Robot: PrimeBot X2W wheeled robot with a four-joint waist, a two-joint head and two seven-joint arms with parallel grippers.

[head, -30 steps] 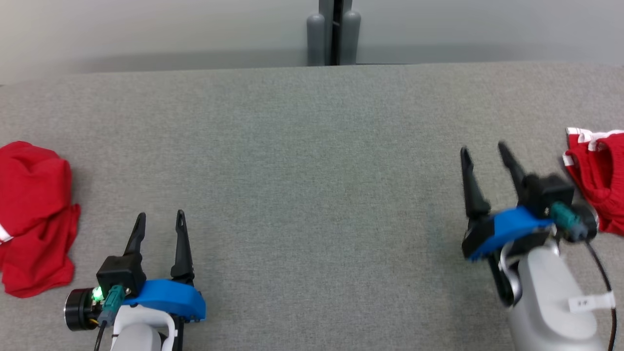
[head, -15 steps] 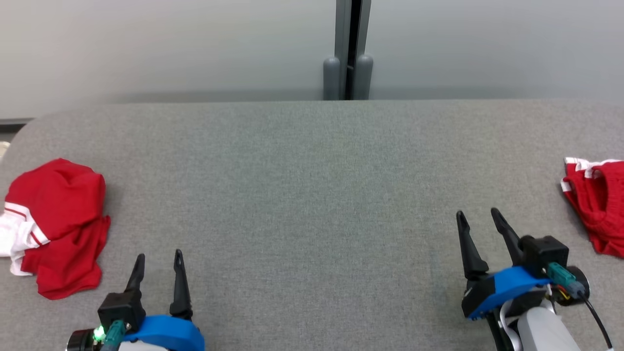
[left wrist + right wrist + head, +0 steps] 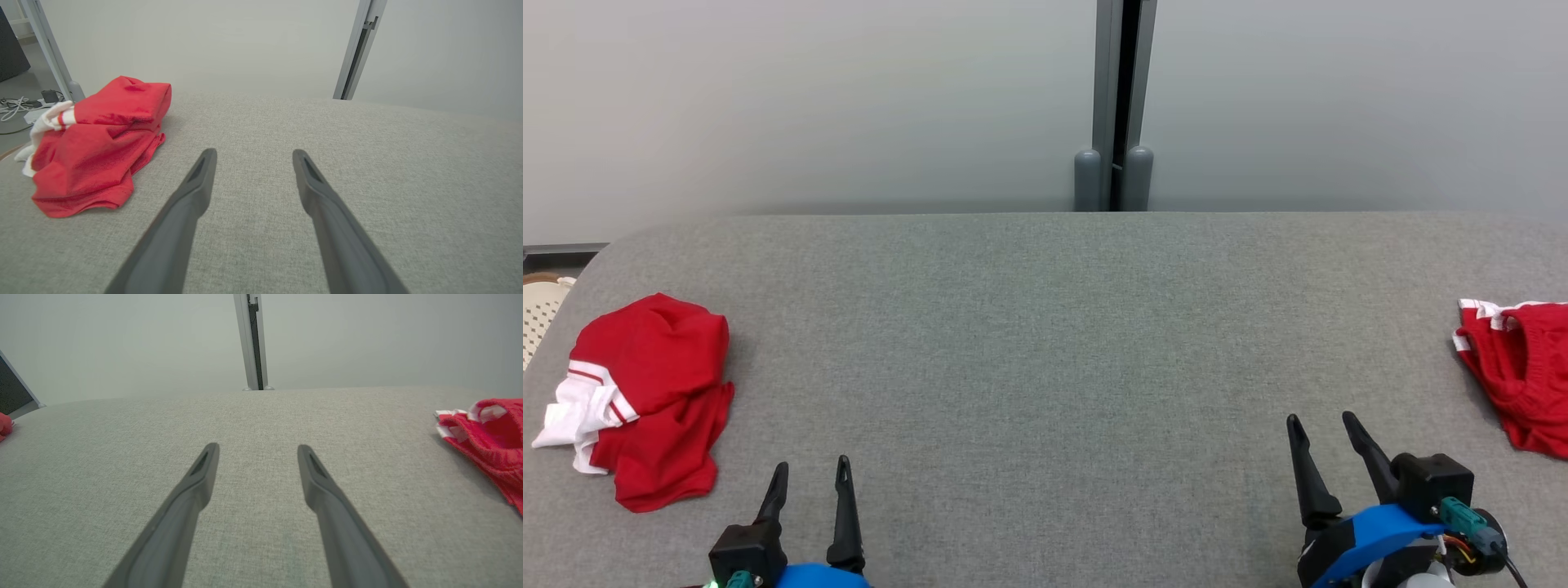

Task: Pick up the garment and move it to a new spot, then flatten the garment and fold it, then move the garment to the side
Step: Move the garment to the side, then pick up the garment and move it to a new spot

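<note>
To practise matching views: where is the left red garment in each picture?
Head view: left garment, far left.
Left wrist view: left garment, left of centre.
Right wrist view: left garment, red sliver at left edge.
Shared landmark: grey post at the back wall.

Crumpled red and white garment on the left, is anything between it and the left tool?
Nothing visible does. Only bare grey fabric tabletop lies between the open left tool and the crumpled red and white garment, which sits apart, off to its left.

left end effector (image 3: 811, 475) spread; right end effector (image 3: 1320, 426) spread
</note>
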